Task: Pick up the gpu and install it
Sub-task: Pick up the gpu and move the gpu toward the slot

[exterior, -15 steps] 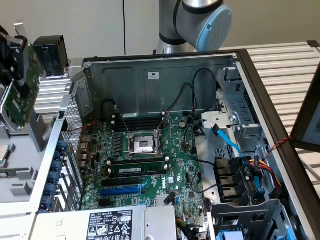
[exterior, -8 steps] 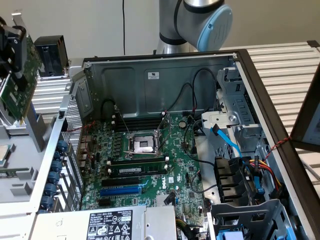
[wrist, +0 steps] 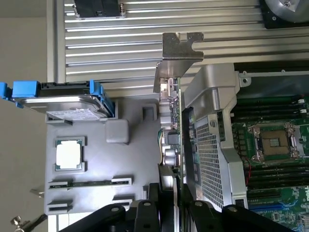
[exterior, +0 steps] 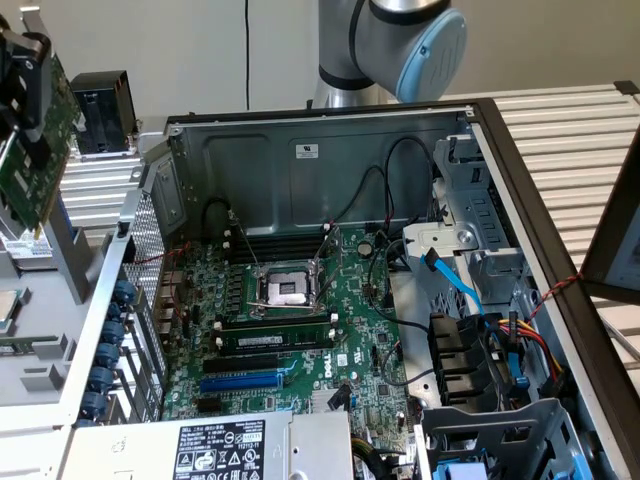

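One gpu in my grip, aloft beside the open case.
One computer case (exterior: pixel 300 150) holds one motherboard (exterior: pixel 365 395); at the exterior view's left, outside its wall, my gripper (wrist: pixel 170 200) is clamped on the single gpu (exterior: pixel 35 150), tilted. It should be light, stiff and fragile, best pinched by the board's edges, clear of the one silver bracket (wrist: pixel 179 50). The tray (wrist: pixel 135 159) carries one hard drive (wrist: pixel 63 104), one processor (wrist: pixel 70 155), one memory stick (wrist: pixel 89 182).

Backdrop: a plain pale wall (exterior: pixel 200 60), evenly lit, with a thin black cable (exterior: pixel 247 50) hanging straight down it. Foreground: a work table (exterior: pixel 570 130) topped with ribbed silver metal slats, seen at the exterior view's right. Light soft and diffuse; shadows faint.
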Robot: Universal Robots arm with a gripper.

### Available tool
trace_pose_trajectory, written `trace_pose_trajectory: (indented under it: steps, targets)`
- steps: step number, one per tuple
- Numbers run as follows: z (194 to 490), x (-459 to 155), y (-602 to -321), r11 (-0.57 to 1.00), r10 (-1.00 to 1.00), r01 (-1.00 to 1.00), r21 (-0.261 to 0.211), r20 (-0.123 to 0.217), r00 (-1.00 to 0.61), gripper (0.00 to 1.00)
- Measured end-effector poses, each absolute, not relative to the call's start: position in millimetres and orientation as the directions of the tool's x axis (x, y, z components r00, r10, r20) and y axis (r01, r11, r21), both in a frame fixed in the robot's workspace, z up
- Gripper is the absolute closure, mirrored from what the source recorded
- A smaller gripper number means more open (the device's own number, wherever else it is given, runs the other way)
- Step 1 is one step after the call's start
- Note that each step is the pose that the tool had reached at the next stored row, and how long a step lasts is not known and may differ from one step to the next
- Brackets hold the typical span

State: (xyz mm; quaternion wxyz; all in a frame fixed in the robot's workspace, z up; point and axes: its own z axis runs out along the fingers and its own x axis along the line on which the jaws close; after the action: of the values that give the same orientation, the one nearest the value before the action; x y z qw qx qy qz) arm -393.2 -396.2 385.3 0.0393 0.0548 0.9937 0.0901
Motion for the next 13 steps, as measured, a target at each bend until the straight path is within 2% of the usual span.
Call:
trace_pose_trajectory:
  steps: [13]
  targets:
    - [390.1,-352.2,-404.6,0.977,0.117,0.103,0.188,-0.063,-0.991,0.72]
